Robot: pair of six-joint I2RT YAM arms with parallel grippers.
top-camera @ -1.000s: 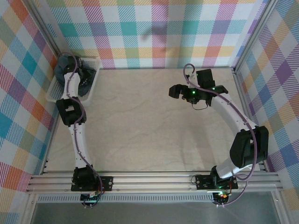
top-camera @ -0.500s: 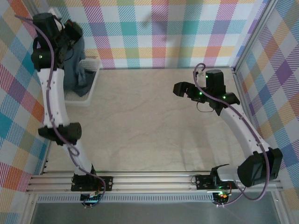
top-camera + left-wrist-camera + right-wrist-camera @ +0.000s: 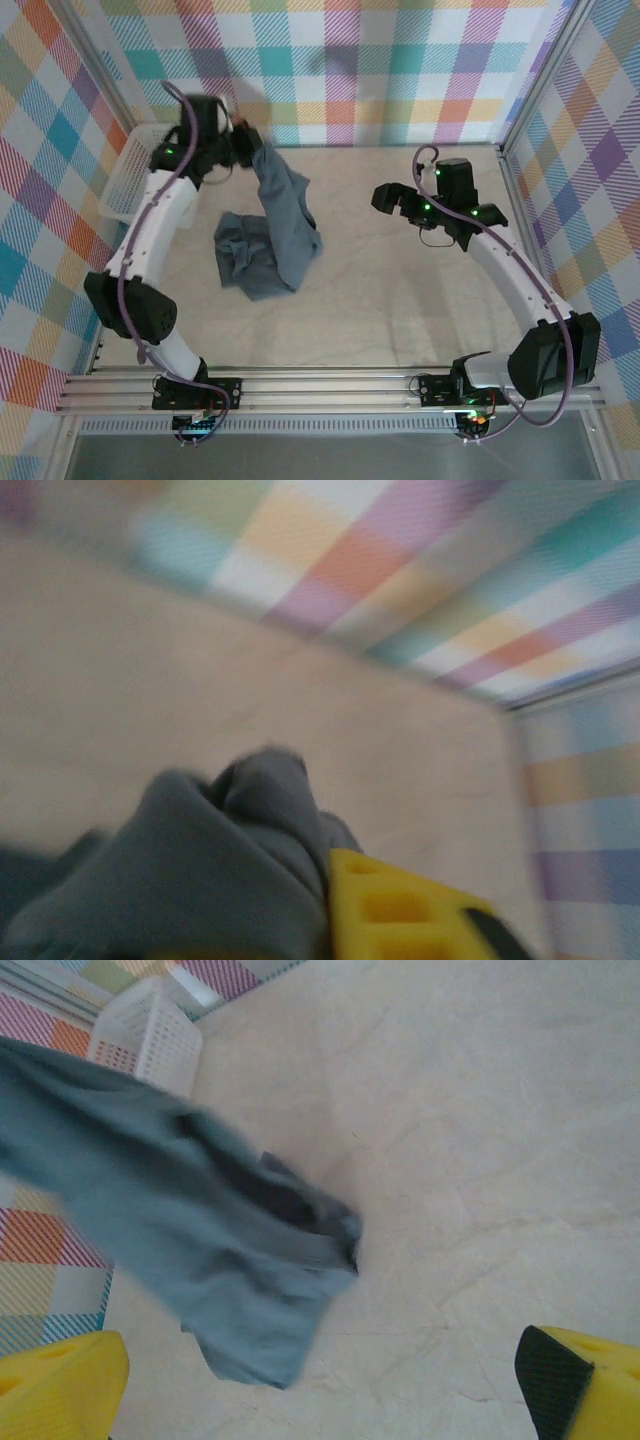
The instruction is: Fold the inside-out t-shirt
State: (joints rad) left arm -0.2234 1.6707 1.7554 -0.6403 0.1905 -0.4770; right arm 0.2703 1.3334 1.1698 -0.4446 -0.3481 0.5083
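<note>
The inside-out t-shirt (image 3: pixel 272 235) is slate blue-grey cloth. One bunched end hangs from my left gripper (image 3: pixel 252 148), which is shut on it above the table's back left. The other end lies crumpled on the table. In the left wrist view the grey cloth (image 3: pixel 225 865) is pressed against a yellow finger (image 3: pixel 400 910). My right gripper (image 3: pixel 385 197) hovers open to the right of the shirt, apart from it. In the right wrist view the shirt (image 3: pixel 200 1250) hangs blurred ahead, and the open right gripper (image 3: pixel 322 1370) has nothing between its yellow fingers.
A white mesh basket (image 3: pixel 128 182) stands against the left wall, also visible as the basket (image 3: pixel 150 1035) in the right wrist view. The cream table (image 3: pixel 400 300) lies bare to the right and front of the shirt. Plaid walls close in three sides.
My left arm has lifted the shirt out of the basket and swung it right over the table, where its lower end has landed. The right gripper has shifted slightly and stays open.
</note>
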